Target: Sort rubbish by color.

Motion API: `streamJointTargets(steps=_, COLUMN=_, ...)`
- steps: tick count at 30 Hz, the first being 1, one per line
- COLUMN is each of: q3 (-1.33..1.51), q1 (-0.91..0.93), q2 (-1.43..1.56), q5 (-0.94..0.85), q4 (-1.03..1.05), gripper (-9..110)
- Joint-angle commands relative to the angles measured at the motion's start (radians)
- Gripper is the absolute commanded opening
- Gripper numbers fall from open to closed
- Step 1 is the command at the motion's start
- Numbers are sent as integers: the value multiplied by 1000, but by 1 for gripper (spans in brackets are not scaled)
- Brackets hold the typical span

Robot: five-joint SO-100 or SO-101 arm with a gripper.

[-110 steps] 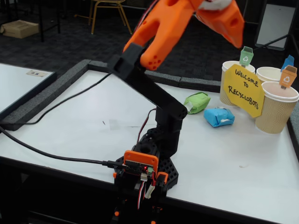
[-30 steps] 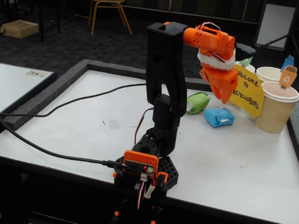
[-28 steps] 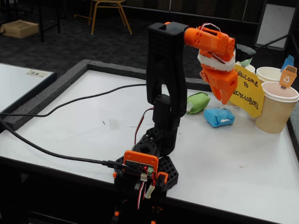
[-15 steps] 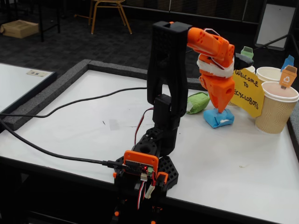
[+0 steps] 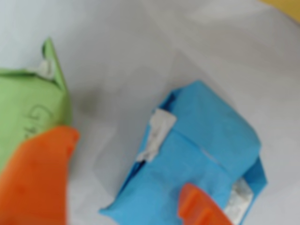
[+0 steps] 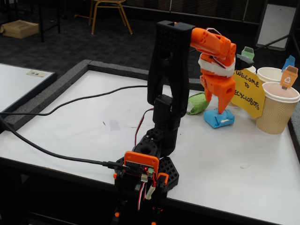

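Two pieces of rubbish lie on the white table. The blue paper wad [image 5: 201, 154] [image 6: 219, 118] has bits of white tape on it. The green wad [image 5: 28, 112] [image 6: 197, 103] lies just to its left in both views. My orange gripper [image 6: 219, 108] [image 5: 124, 164] hangs open, pointing down right above the blue wad and holding nothing. In the wrist view one finger [image 5: 37, 183] overlaps the green wad's edge. The other fingertip [image 5: 199, 208] is over the blue wad's near side.
Three beige paper cups [image 6: 276, 110] with small coloured tags stand at the table's right end. The yellow sign [image 6: 247, 90] leans in front of them, close to the gripper. A black cable [image 6: 70, 101] crosses the left of the table. The arm's base [image 6: 150, 164] sits at the front edge.
The gripper came down from high above the table to just above the blue wad. Its fingers looked together half a second ago and now stand apart.
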Motion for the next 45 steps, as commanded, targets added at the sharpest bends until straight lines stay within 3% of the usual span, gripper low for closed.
streamJointTargets(steps=1, q3=-86, q1=-29, q2=-25, q5=18, q4=8, gripper=16)
streamJointTargets(steps=15, q3=-229, q1=35, q2=-140, q5=18, q4=164, gripper=13)
streamJointTargets(steps=23, q3=-322, q1=55, q2=-137, q5=18, q4=396, gripper=11)
streamJointTargets(steps=45, q3=-57, q1=150, q2=204, q5=26, q4=272, gripper=9)
